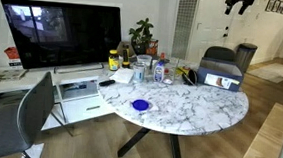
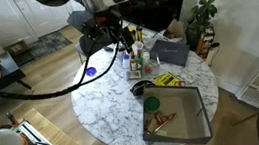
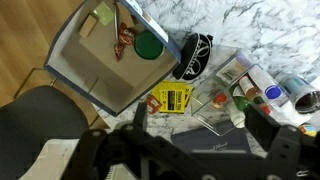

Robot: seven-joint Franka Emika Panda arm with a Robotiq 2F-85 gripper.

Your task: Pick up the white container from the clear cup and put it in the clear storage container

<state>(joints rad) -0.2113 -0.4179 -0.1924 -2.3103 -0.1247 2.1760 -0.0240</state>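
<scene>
In an exterior view the white container sits in the clear cup among bottles, probably light, stiff and slick; in an exterior view the gripper hovers over that cluster; wrist view: jaws wide, empty, storage container nearby, so pinch the upper sides gently.

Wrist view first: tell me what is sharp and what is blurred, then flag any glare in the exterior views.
Wrist view: the gripper is dark and blurred near the lens, while the clear storage container and marble table look sharper. In an exterior view, the TV screen carries reflections; in both exterior views the marble table is evenly lit, without harsh glare.
</scene>
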